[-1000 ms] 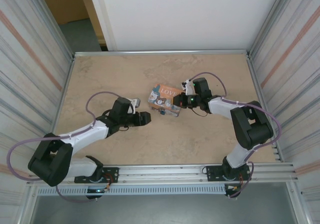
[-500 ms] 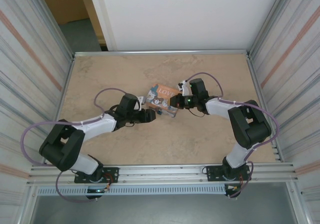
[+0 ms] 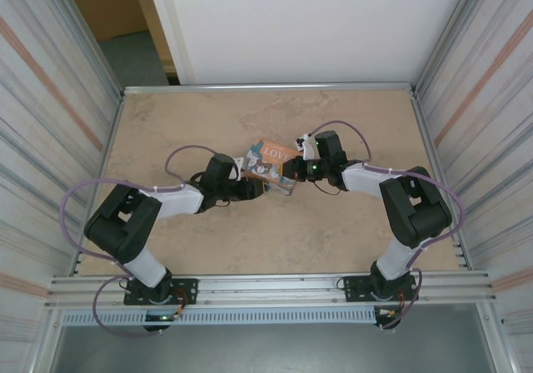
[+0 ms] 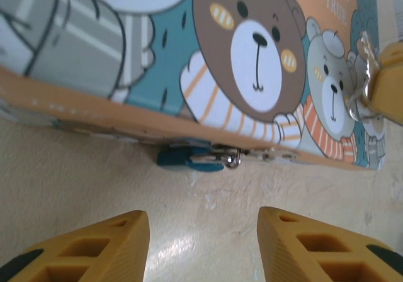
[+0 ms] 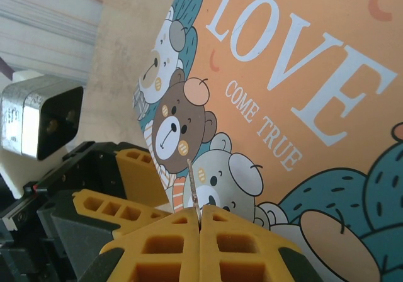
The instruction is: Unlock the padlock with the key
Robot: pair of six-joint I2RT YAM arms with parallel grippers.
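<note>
The blue padlock [image 4: 187,158] lies on its side at the lower front edge of the colourful LOVE box [image 4: 189,49], its silvery shackle [image 4: 233,161] through the box's clasp. My left gripper [image 4: 203,235] is open just in front of the padlock, with bare table between its yellow fingers [image 4: 94,247]. My right gripper [image 5: 200,218] is shut on the thin silvery key [image 5: 192,191], whose blade sticks up over the box lid [image 5: 296,74]. From above, the left gripper [image 3: 256,188] and right gripper [image 3: 291,170] flank the box [image 3: 268,158].
The box sits mid-table on the beige marbled surface [image 3: 208,123]. Striped curtains enclose both sides and a white panel [image 3: 291,23] stands behind. The left arm's camera housing [image 5: 41,121] shows close beside the right gripper.
My left arm has swung right up to the box's front edge, and its jaws have narrowed somewhat. The right gripper and the box shifted slightly left, the key still held.
</note>
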